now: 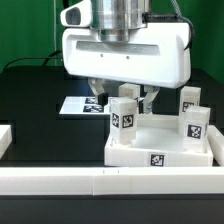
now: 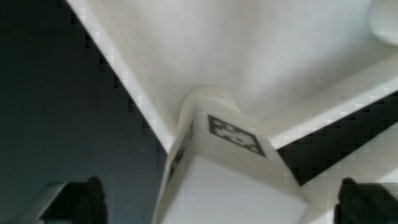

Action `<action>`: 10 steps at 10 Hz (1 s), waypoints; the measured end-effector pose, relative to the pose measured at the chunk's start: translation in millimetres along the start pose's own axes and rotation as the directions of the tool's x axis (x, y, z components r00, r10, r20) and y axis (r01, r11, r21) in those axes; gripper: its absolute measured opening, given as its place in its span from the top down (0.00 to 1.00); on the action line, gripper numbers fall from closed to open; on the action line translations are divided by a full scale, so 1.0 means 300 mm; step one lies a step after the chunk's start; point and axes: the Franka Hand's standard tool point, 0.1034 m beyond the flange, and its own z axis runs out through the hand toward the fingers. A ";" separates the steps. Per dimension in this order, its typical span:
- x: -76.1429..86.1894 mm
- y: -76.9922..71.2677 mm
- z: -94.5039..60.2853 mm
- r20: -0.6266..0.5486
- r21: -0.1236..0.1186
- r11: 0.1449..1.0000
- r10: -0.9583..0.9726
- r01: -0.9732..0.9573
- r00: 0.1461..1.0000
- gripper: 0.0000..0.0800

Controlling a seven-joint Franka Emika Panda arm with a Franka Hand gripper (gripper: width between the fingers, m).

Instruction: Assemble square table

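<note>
The arm comes straight down from above in the exterior view, its white wrist housing hanging low over the square table top [image 1: 160, 148], which lies on the black worktop [image 1: 35, 90] with its raised rim facing up. The pincer [image 1: 122, 100] points downward at the top's near left corner, where a tagged leg [image 1: 123, 116] stands upright. Its two dark fingers stand apart, one on each side of that leg; the wrist view shows both fingertips [image 2: 75, 200] spread wide with the leg [image 2: 228, 150] between them, and whether they touch it cannot be told. Two more tagged legs [image 1: 192, 120] stand at the top's corner toward the exterior view's right. The marker board [image 1: 82, 105] lies flat behind the pincer
</note>
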 end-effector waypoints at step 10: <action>0.000 0.003 0.000 0.021 -0.039 0.709 -0.704 0.704 0.710 0.33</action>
